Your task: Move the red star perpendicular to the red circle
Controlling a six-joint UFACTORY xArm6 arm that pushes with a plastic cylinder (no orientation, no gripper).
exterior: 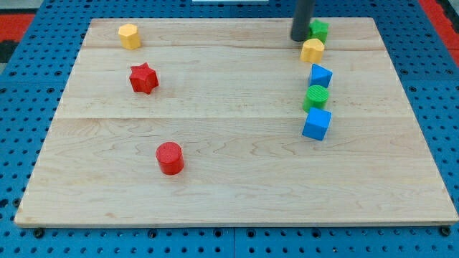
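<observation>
Camera view shows a pale wooden desk [237,179] lying on a blue perforated base [43,29]. A dark rod comes down from the view's top edge on the right side, and my tip [299,39] rests at the desk's far edge, touching or just beside a green block [319,30] on its left flank; the block's shape is hard to make out because the rod partly covers it. Just below the tip sits a yellow block [313,51], near enough that I cannot tell whether the two touch. Continuing down the view's right side in a loose column are a small blue block [320,75], a green cylinder [316,97] and a larger blue cube [316,124], each close to its neighbour. Well apart, on the view's left, the red star [143,78] lies in the upper-left region of the desk, with a yellow hexagonal block [129,36] near the top-left corner above it. The red circle [170,158], a short cylinder, stands below the star and slightly to the right, nearer the middle of the desk. The tip is far from both red pieces, about half the width of the desk away. This arm carries no fingers, so no open or closed state shows; only the plain rod is visible.
</observation>
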